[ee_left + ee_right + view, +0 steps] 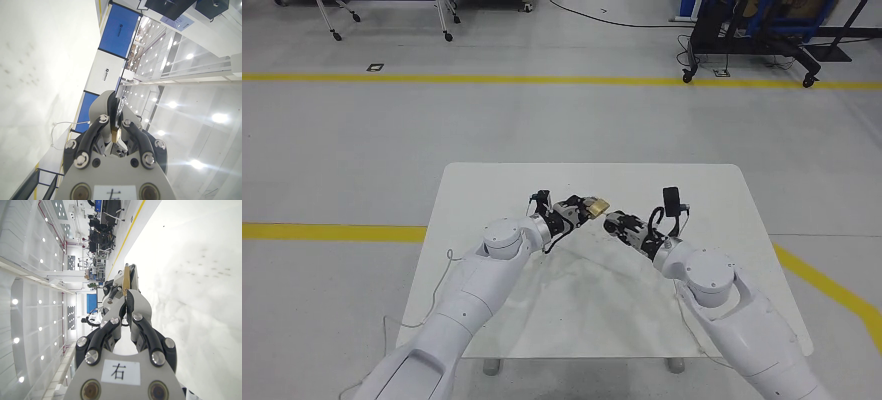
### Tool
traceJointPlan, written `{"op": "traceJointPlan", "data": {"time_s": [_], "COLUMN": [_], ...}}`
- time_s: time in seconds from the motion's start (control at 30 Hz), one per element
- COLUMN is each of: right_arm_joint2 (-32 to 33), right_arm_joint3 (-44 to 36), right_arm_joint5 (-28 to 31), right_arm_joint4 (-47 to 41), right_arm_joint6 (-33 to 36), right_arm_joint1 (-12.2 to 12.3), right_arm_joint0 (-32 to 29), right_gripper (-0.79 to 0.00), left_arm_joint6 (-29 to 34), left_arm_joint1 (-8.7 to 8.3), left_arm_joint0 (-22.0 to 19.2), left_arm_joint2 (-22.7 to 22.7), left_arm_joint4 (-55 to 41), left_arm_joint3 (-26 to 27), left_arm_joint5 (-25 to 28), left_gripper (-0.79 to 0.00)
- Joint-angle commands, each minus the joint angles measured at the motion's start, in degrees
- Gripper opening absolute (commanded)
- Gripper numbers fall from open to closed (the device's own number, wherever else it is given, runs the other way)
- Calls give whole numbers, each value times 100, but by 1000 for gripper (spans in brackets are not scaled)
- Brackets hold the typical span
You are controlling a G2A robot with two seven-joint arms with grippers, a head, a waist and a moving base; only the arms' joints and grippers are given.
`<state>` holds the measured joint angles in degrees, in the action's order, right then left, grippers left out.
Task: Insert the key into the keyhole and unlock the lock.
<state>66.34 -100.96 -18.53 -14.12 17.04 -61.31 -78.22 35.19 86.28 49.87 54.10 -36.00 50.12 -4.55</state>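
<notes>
- evidently mid-insertion: left gripper (118,108) is clamping tight on the lock (115,136), holding it up off the table (492,190) so its keyhole end is facing the other arm.
- right gripper (126,298) is pinching narrow, seemingly on the key, which is hiding between its pads, just beside the lock's end.
- both arms are meeting above mid-table, likely for alignment.

I am holding both claws above the far middle of the table (492,190), tips facing each other. My left gripper (580,208) is hanging on the left, and my right gripper (611,221) is just to its right and slightly nearer. The lock (594,207) is sitting between my left fingers (98,108). The key (124,293), pinched in my right fingertips (141,302), is meeting the lock's right end. A cord (53,124) is trailing off the table's left edge.
</notes>
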Motion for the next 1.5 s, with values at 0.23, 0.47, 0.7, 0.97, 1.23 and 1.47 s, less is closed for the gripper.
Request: {"op": "traceJointPlan", "data": {"time_s": [0.23,0.47,0.7,0.97,1.23,1.47], "right_arm_joint2": [-30,-78,-5,255,739,593], "right_arm_joint3": [20,93,124,105,200,613], "right_arm_joint5": [6,55,214,738,1979,3622], "right_arm_joint4": [167,186,142,-227,-306,-421], "right_arm_joint6": [9,31,2,19,193,975], "right_arm_joint1": [-36,-79,-108,-128,-106,-150], "right_arm_joint0": [33,89,81,-106,-253,-149], "right_gripper": [-785,-690,0,-191,-785,-785], "left_arm_joint6": [3,25,13,-35,-63,13], "left_arm_joint1": [19,30,36,49,95,182], "left_arm_joint0": [27,33,39,40,68,74], "left_arm_joint2": [9,31,66,105,227,393], "left_arm_joint4": [52,85,117,129,-319,-1126], "left_arm_joint3": [31,32,22,-31,-148,-347], "left_arm_joint5": [-25,-25,-33,-53,-278,-396], "left_gripper": [-785,-785,-785,-785,-785,-785]}}
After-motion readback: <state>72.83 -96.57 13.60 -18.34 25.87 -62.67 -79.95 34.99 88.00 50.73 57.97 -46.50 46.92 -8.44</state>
